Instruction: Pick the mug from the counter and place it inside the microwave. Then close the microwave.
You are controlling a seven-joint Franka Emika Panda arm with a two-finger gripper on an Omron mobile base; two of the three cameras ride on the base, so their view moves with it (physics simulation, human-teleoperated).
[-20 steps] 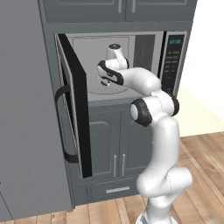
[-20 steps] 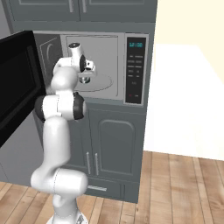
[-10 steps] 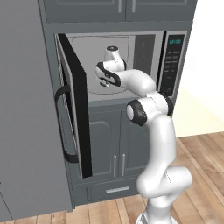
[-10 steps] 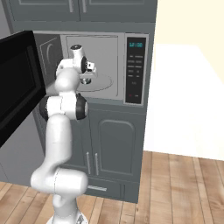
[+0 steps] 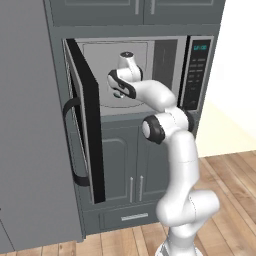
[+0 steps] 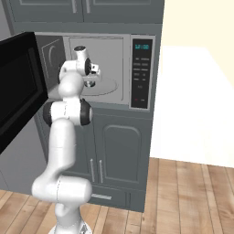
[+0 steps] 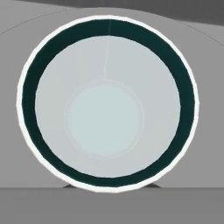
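The microwave (image 5: 196, 65) stands open, its black glass door (image 5: 86, 131) swung out to the left. My gripper (image 5: 119, 93) (image 6: 90, 82) reaches into the cavity and hangs just above the round turntable (image 6: 106, 87). It is shut on the mug (image 7: 107, 103). Seen from straight above in the hand view, the mug shows a white rim, a dark teal inner band and a pale bottom. Its handle is hidden. Only slivers of my fingertips (image 7: 70, 186) peek out under the rim. The counter is out of view.
The door's curved handle (image 5: 70, 142) sticks out to the left. A tall grey fridge side (image 5: 30, 125) stands left of the door. Dark grey cabinet doors (image 6: 116, 155) sit below the microwave, over a wooden floor (image 6: 192, 196).
The arm's elbow has shifted slightly left and the hand has edged a little further over the turntable. The mug stays in the gripper; the door has not moved.
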